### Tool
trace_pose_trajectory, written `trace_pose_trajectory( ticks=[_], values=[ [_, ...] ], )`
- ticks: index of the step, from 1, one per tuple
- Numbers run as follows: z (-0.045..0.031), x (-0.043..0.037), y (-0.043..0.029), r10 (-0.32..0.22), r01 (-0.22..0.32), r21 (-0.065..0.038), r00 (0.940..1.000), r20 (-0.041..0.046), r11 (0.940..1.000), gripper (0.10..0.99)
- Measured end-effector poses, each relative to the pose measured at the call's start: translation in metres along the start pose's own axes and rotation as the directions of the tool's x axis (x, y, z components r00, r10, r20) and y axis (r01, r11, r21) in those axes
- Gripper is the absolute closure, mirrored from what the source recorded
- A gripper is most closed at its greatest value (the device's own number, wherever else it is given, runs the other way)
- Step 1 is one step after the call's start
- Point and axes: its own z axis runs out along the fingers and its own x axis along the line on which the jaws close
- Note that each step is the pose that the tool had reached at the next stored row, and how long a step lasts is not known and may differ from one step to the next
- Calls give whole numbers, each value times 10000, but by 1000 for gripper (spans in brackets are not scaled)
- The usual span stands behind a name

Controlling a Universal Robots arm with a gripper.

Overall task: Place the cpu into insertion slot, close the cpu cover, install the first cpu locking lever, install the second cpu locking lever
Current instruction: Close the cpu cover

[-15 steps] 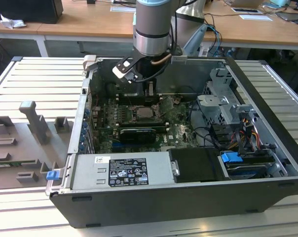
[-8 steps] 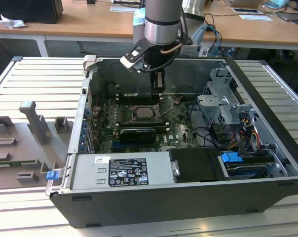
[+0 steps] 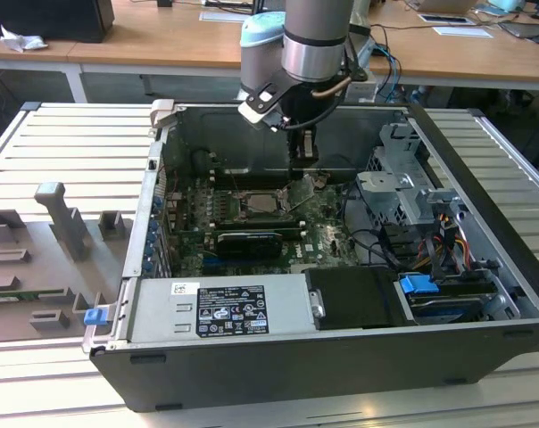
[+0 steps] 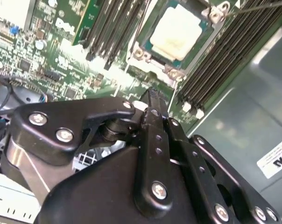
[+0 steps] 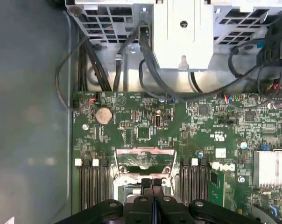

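Note:
The cpu [image 4: 178,30] lies flat in the insertion slot [image 4: 140,52], pale face up, between rows of memory slots. In the exterior view the insertion slot [image 3: 259,203] sits mid-board. The cpu cover [image 3: 310,184] appears tilted up at the slot's edge toward the exterior view's right. In the first wrist view the cpu cover [image 5: 144,152] is a silver frame with a cut-out centre. My gripper [image 3: 303,160] hangs just above that cover. In both wrist views my gripper [image 4: 152,95] [image 5: 152,184] is shut, fingers pressed together with nothing seen between them.
The open computer case holds a labelled power supply [image 3: 220,308] at the front, a black graphics card [image 3: 243,242], a metal drive cage [image 3: 403,178] with cables [image 5: 131,51], and a blue clip [image 3: 418,287]. Grey fixture blocks [image 3: 64,223] stand on the table at the exterior view's left.

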Motion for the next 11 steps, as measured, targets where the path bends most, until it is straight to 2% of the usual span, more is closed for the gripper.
trace_pose_trajectory(
  ticks=[5, 11],
  values=[
    [1, 1, 250, -2, 2, 16, 10000, -2, 10000, 980],
    [32, 1, 358, -302, 302, 16, 9995, -6, 9995, 980]
  ],
)
